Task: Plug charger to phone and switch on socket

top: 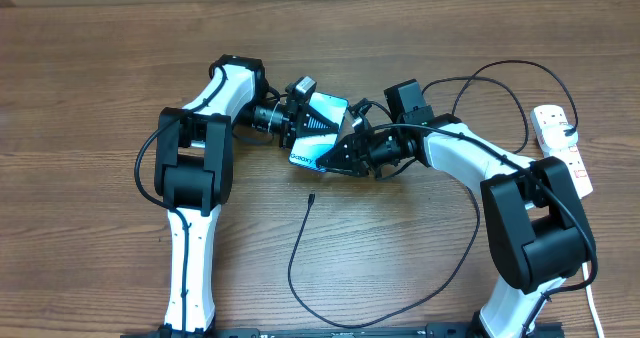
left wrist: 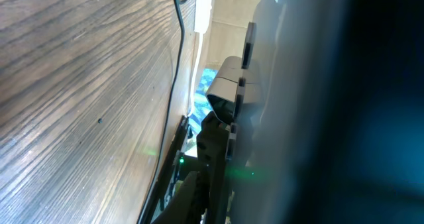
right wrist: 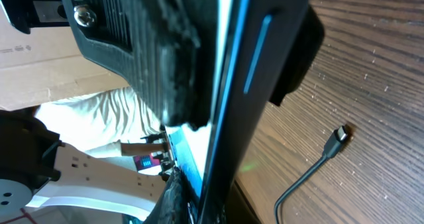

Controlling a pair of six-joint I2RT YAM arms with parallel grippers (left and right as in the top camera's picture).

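The right tool (top: 352,150) is clamped tight on the phone (top: 327,109), tilted above the bench (top: 100,98); the left tool (top: 293,126) meets its far edge, grip unclear. The charger (top: 311,197) lies loose just below, with the socket (top: 561,143) far right

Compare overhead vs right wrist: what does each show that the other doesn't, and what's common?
Overhead only: both arms meeting at the phone, the left gripper at its left edge, the socket at far right, and the whole loop of the charger.
Right wrist only: the phone edge-on, clamped between the fingers of the right gripper.
Both: the phone, plus the connector tip lying loose on the table, not plugged in.
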